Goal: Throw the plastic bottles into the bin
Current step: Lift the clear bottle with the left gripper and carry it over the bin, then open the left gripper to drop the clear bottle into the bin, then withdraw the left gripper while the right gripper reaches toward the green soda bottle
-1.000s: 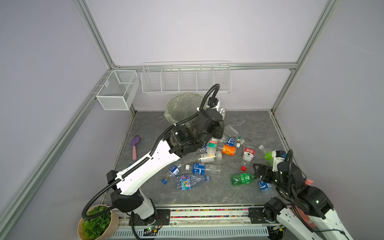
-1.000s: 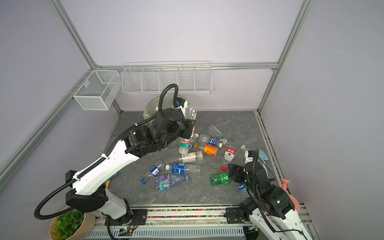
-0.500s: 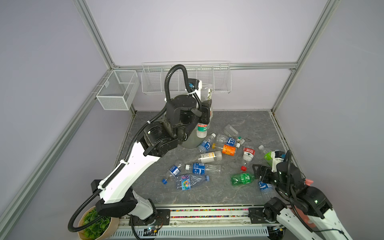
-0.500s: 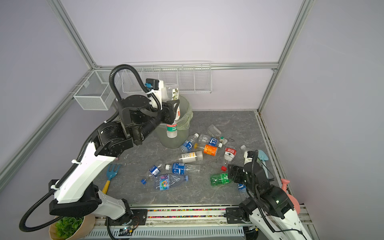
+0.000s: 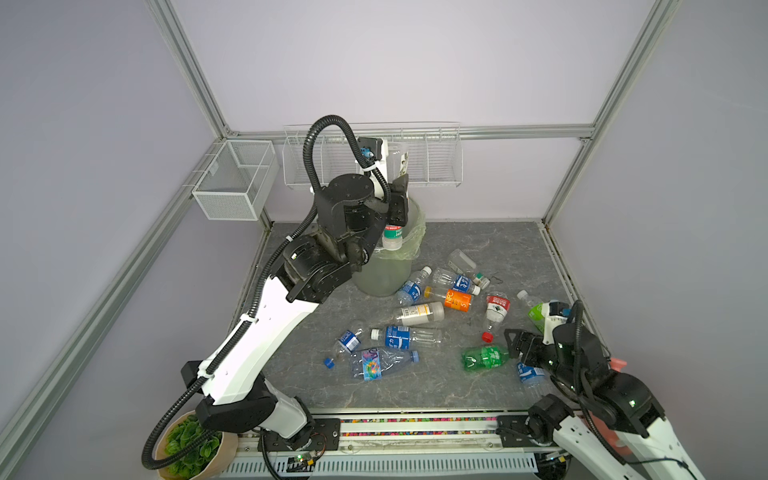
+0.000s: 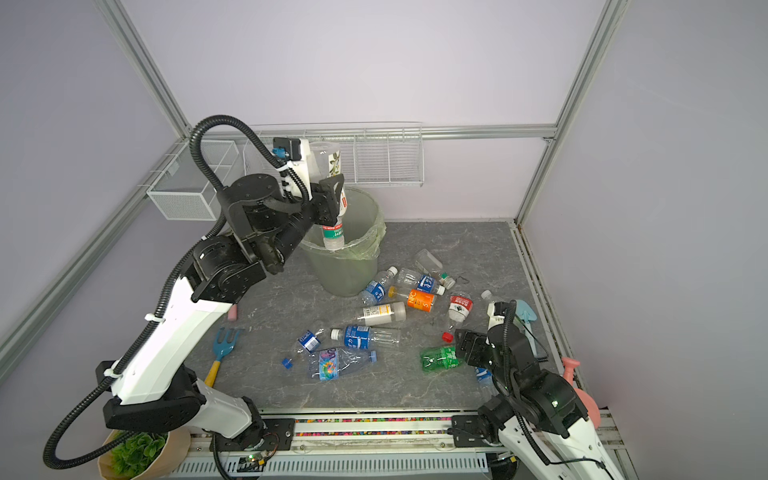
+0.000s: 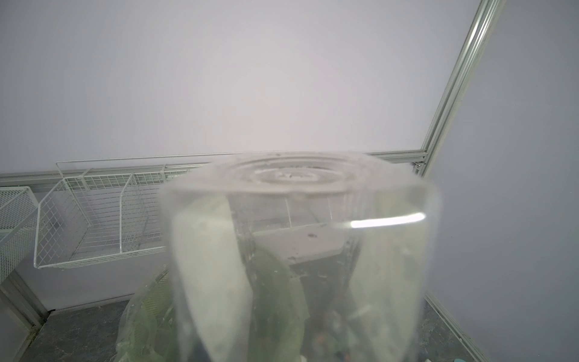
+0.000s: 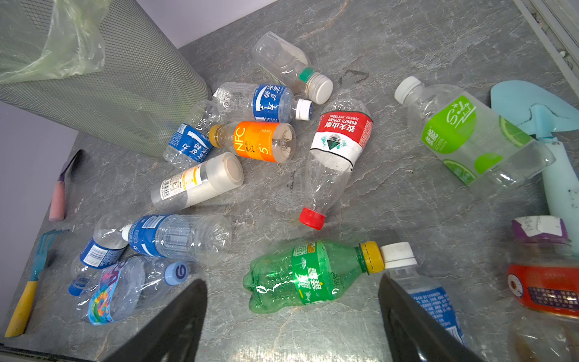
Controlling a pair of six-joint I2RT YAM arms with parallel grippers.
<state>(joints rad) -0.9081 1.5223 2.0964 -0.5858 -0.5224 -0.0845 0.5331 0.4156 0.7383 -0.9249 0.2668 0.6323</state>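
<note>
My left gripper [image 5: 398,199] [image 6: 332,197] is shut on a clear bottle [image 5: 394,232] [image 6: 333,232] that hangs cap-down over the mouth of the pale-green bin [image 5: 384,276] [image 6: 347,272]. In the left wrist view the bottle's base [image 7: 297,225] looms large in the middle and hides the jaws. Several more plastic bottles lie on the grey floor to the right of the bin, among them an orange-label one [image 5: 456,298] [image 8: 260,141] and a red-label one [image 5: 497,308] [image 8: 338,138]. My right gripper [image 5: 514,345] [image 6: 464,348] [image 8: 291,283] stands open beside the green bottle [image 5: 485,358] [image 6: 440,358] [image 8: 308,275], not touching it.
White wire-mesh baskets [image 5: 235,178] [image 5: 432,160] hang on the back rail. A blue rake [image 6: 222,345], a pink-handled tool [image 8: 58,196], a light-blue scoop [image 8: 545,116], a red-label jar [image 8: 545,269] and a potted plant [image 5: 187,446] lie around the edges.
The left arm has lifted the bottle out of the pile and swung it back-left, over the bin. The right arm has stayed still.
</note>
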